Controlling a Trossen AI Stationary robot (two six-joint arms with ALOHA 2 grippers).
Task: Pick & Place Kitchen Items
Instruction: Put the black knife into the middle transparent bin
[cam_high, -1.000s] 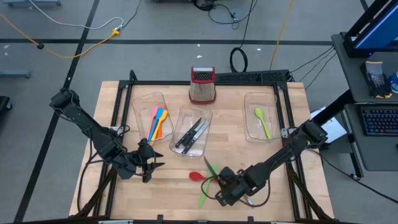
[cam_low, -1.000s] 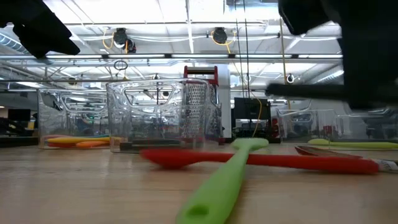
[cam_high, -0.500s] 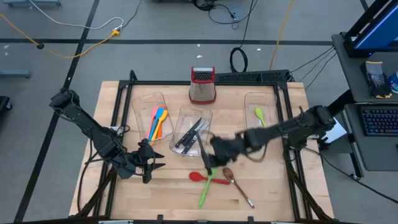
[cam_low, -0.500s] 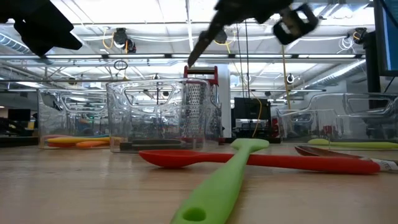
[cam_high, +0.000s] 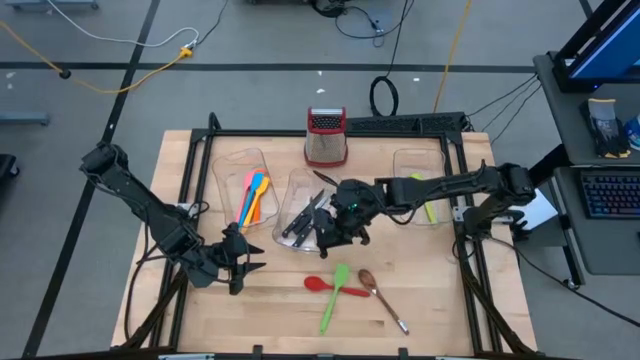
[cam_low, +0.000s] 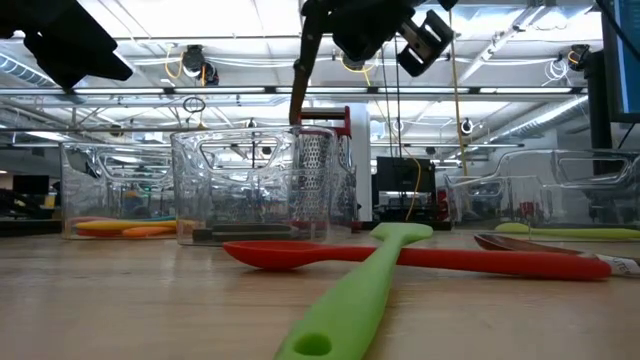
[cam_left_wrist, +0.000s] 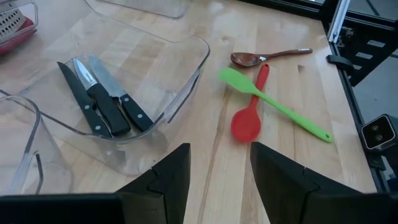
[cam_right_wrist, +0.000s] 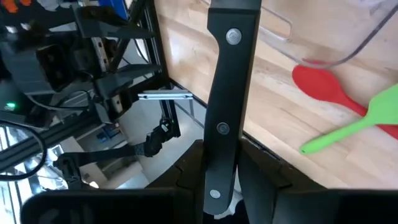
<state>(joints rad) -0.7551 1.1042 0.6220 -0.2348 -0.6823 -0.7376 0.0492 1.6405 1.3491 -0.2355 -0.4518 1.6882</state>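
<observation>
Wooden bench (cam_high: 270, 300): right gripper (cam_high: 335, 225) (over the middle bin (cam_high: 300, 190)) has its jaws clamped on a black-handled knife (cam_right_wrist: 225, 93); left gripper (cam_high: 245, 262), at eight o'clock, waits half-open, empty.

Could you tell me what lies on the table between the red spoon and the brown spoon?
The green spatula lies between the red spoon and the brown spoon, its handle crossing the red spoon's handle; the high view shows this.

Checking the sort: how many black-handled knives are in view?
4: three knives lie in the middle bin; a fourth knife is gripped by the right gripper above it. Others may be hidden.
</observation>
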